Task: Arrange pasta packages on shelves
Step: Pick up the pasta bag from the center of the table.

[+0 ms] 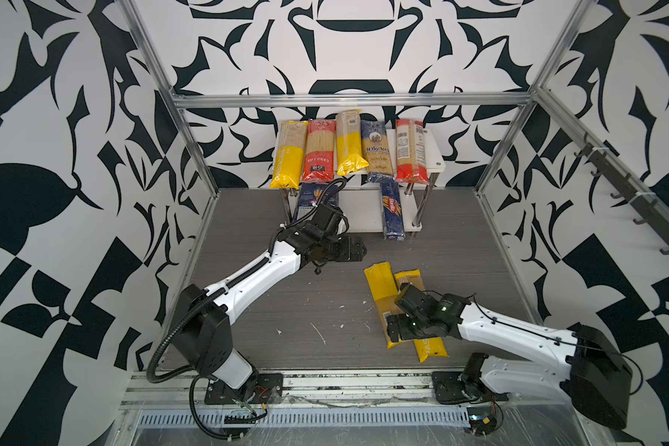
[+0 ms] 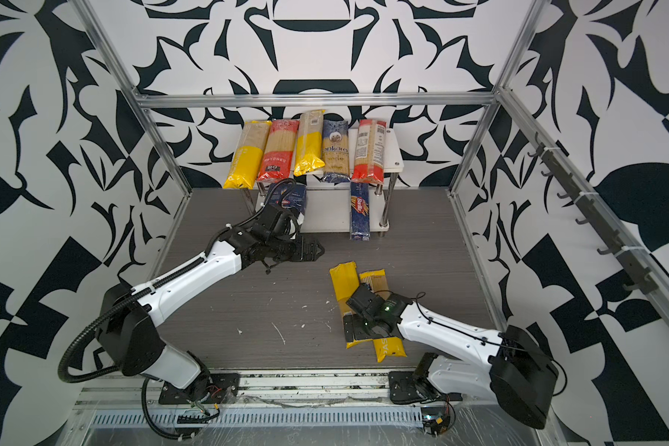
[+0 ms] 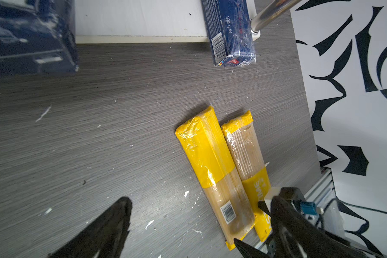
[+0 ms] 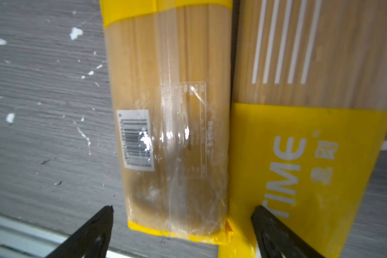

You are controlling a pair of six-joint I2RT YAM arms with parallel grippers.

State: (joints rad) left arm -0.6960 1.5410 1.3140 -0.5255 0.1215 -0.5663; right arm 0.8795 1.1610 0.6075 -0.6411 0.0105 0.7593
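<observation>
barcode bag (image 4: 170,111): yellow, flat on the table (image 1: 286,301), right of centre, near side; long axis near-to-far, far end leaning slightly left.
TIME bag (image 4: 299,156): yellow, just right of the barcode bag, touching along the long side; same heading, near end reaching nearer.
right gripper (image 4: 183,207): spread wide, gripping nothing; poised over the barcode bag's near part, a finger on each side, the right one above the TIME bag.
hidden on the table: middle stretch of both bags, covered by the right gripper in both top views.
shelves: far edge, centre.
top board (image 1: 435,154): left yellow bag (image 1: 286,154), left red bag (image 1: 318,150), middle yellow bag (image 1: 348,143), blue ankara bag (image 1: 377,150), right red bag (image 1: 411,150), side by side, long axes near-to-far, near ends past the front edge.
lower board (image 1: 358,212): wide blue pack (image 1: 306,200) at left; slim Barilla box (image 1: 392,210) at right, near end out beyond the board, far end hidden beneath the top board.
hard to make out: wide blue pack, largely masked by the left wrist and cable, blurred in the left wrist view.
left gripper (image 1: 360,251): wide open, empty, above bare table just near of the lower board, pointing right.
around: white flecks (image 1: 317,332) on the table; aluminium frame bars (image 1: 348,99).
</observation>
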